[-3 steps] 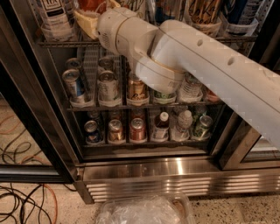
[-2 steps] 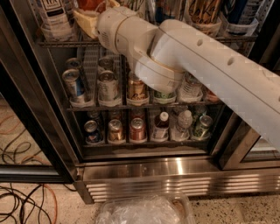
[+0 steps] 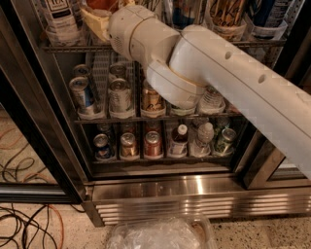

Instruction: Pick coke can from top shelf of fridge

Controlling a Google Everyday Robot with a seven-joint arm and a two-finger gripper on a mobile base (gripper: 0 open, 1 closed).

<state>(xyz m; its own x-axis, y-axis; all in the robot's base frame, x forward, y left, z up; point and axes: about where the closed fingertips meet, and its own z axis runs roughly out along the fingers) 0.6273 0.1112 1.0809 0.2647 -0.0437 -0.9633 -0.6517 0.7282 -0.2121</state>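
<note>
Treating the coke can (image 3: pixel 98 4) as light, thin-walled and slick, I plan a mid-body grasp; the gripper (image 3: pixel 95 22) sits just above the top shelf (image 3: pixel 63 48), and I cannot tell its jaw state.

- The robot arm (image 3: pixel 228 73) is white with a few little dark holes.
- The gripper (image 3: pixel 96 23), up at the top shelf (image 3: pixel 65 48) on the left, is pale yellow. The shelf wires are grey.
- The fridge (image 3: pixel 194 187) is shiny silver at the bottom, with a black door frame and a grille (image 3: pixel 194 210) of silver stripes.
- On the middle rack, there is a blue-and-silver can (image 3: pixel 81 95), a silver can (image 3: pixel 119 95) and a gold-brown can (image 3: pixel 151 99).
- On the bottom rack, there is a blue can (image 3: pixel 102 146), a copper can (image 3: pixel 128 144), a red can (image 3: pixel 152 143) and a green can (image 3: pixel 224 140).
- The floor (image 3: pixel 73 233) is speckled tan, with black and orange cables (image 3: pixel 24 228).
</note>
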